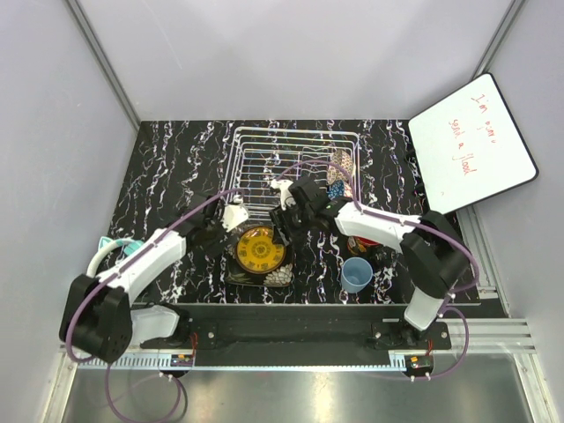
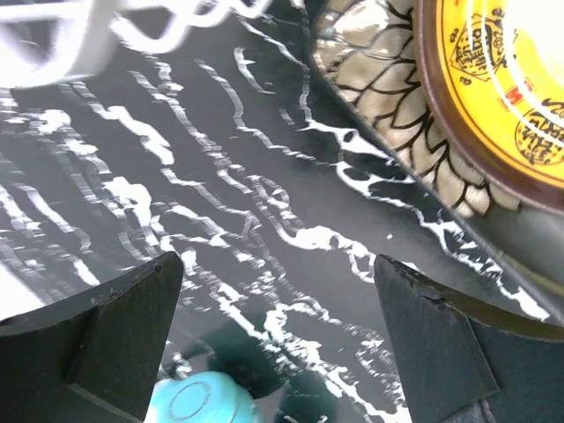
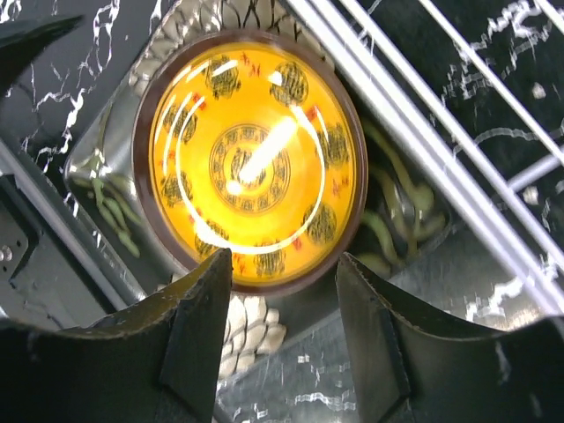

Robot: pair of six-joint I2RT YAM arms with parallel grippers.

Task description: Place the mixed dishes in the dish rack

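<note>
Sitting flat on the dark patterned squarish plate point(image 3: 251, 326), the yellow-orange patterned round plate point(image 3: 251, 163) is directly under the right claw point(image 3: 282, 264). Both plates are on the table point(image 1: 176, 167), just short of the dish rack point(image 1: 295, 130) beyond the claw. Right claw is released: fingers parted, plate rim showing in the gap, no clamp on it. Left claw point(image 2: 275, 282) is just left of the stacked plates, spread wide, nothing between its fingers, only table below. Light-blue cup point(image 1: 356, 274) stands upright to the near right of the right claw, apart from it. Teal headphones point(image 1: 113, 247) lie left of the left claw, at the table's edge.
</note>
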